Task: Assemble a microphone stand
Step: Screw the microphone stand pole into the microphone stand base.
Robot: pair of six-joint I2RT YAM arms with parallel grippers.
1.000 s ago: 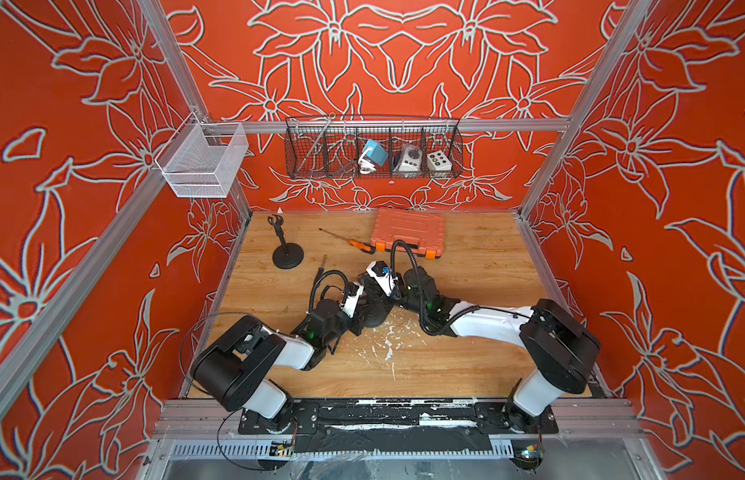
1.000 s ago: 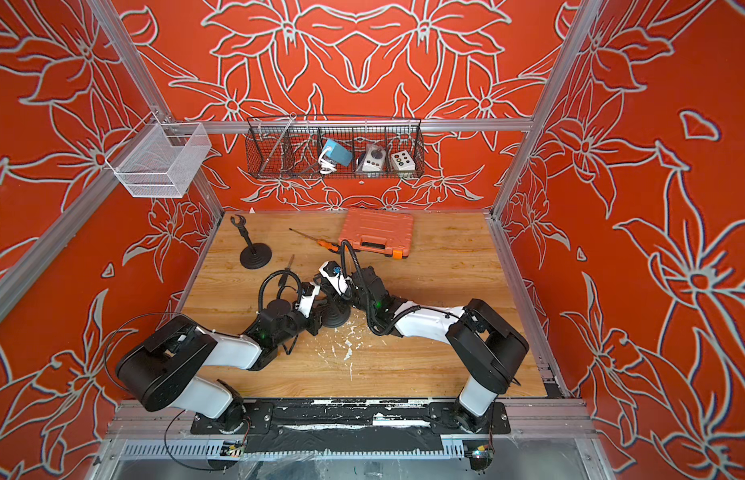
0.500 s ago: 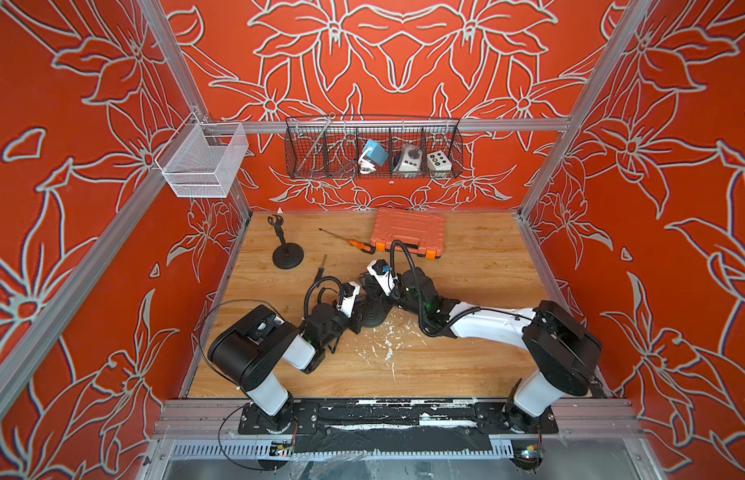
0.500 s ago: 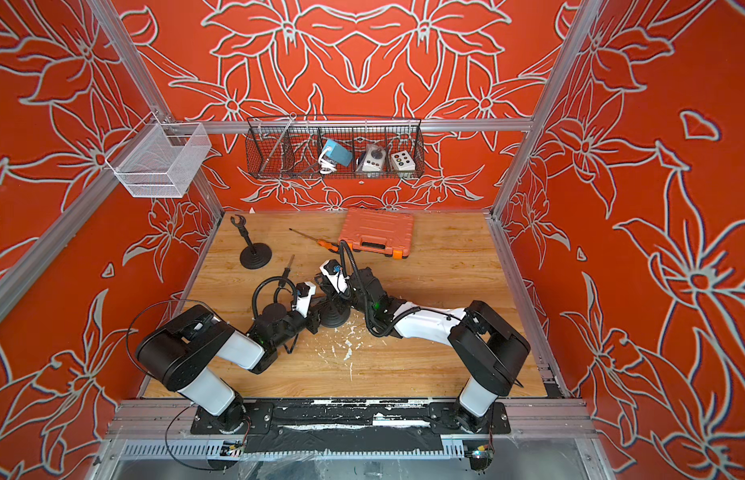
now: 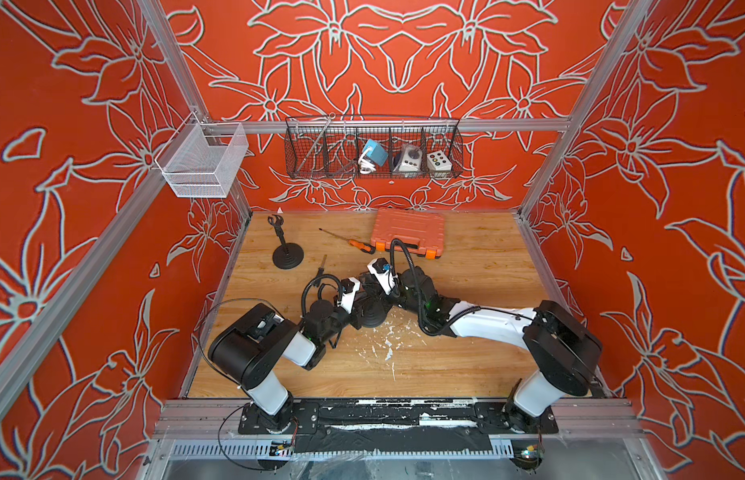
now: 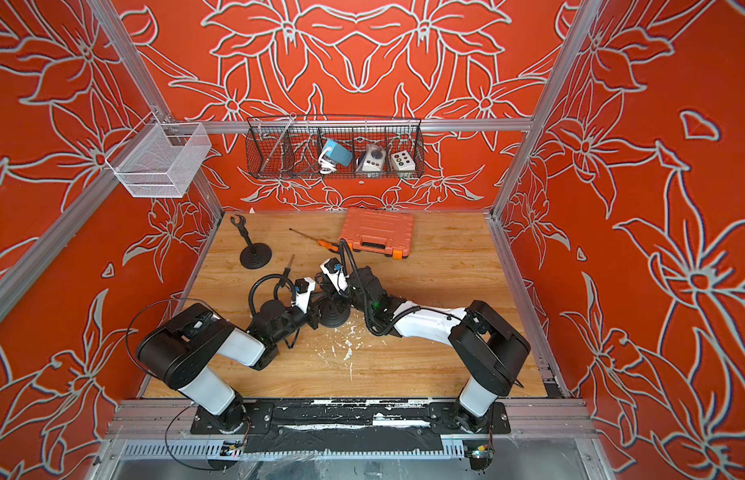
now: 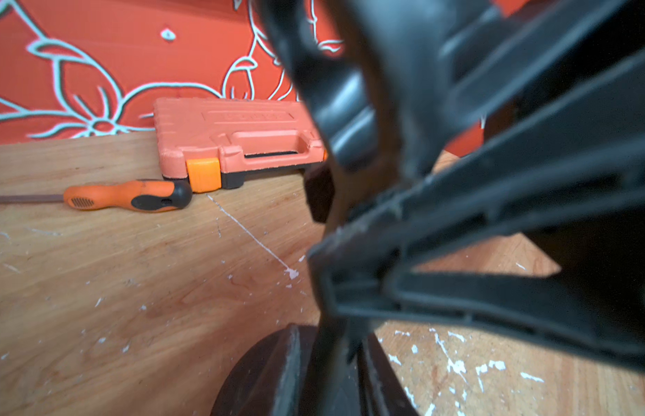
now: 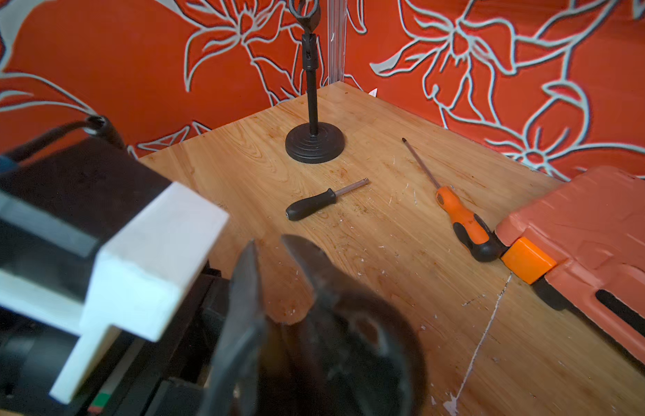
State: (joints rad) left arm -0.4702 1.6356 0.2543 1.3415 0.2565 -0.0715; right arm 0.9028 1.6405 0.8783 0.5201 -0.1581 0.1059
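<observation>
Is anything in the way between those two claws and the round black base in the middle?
Nothing visible. The left gripper and right gripper are both above the base, at the upper part of the stand; whether either grips it is unclear. The black driver, orange screwdriver and case lie farther back, out of the way.

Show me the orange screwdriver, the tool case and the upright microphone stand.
orange screwdriver [image 8: 456,214]: right wrist view, handle.
tool case [image 5: 408,226]: in a top view, lid.
upright microphone stand [image 8: 306,149]: right wrist view, base.

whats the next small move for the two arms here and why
Probably a slight lowering of the right jaws, left jaws steadying: both meet above the round base mid-table, and the wrist views are too blurred to show any part seated yet.
</observation>
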